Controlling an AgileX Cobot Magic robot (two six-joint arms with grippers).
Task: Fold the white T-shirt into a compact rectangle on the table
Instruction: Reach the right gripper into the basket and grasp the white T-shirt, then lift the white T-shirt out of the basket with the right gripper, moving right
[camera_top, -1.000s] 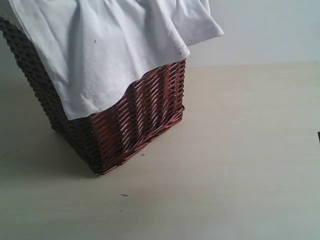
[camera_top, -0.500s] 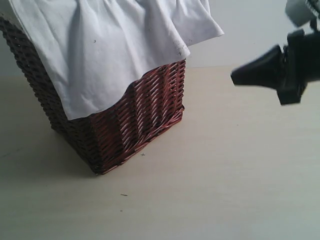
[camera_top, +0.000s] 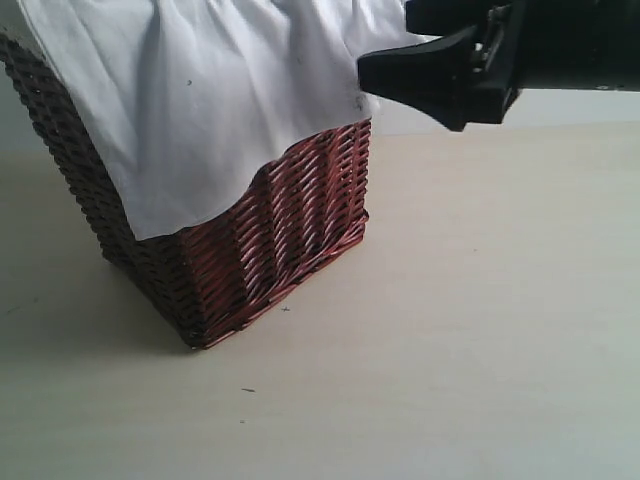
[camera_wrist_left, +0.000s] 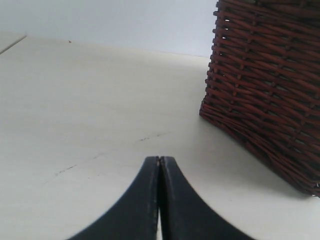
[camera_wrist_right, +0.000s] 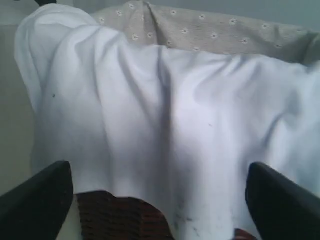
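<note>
The white T-shirt (camera_top: 220, 100) hangs draped over the rim of a brown wicker basket (camera_top: 270, 250) that stands on the cream table (camera_top: 480, 320). My right gripper (camera_top: 372, 78) reaches in from the right, its tip close to the shirt's hanging corner. In the right wrist view the right gripper (camera_wrist_right: 157, 175) is open, its fingers (camera_wrist_right: 45, 195) wide apart on either side of the shirt (camera_wrist_right: 165, 115), with nothing between them. My left gripper (camera_wrist_left: 159, 161) is shut and empty, held well above the table (camera_wrist_left: 75, 100), some way off from the basket. It does not show in the exterior view.
A beige liner with small flowers (camera_wrist_right: 210, 30) shows inside the basket behind the shirt. A pale wall (camera_top: 540, 110) rises behind the table. Bare tabletop stretches to the right of and in front of the basket.
The right arm has come in from the right edge and moved left and up, from over the table to the shirt's hanging corner. Shirt and basket have not moved.
</note>
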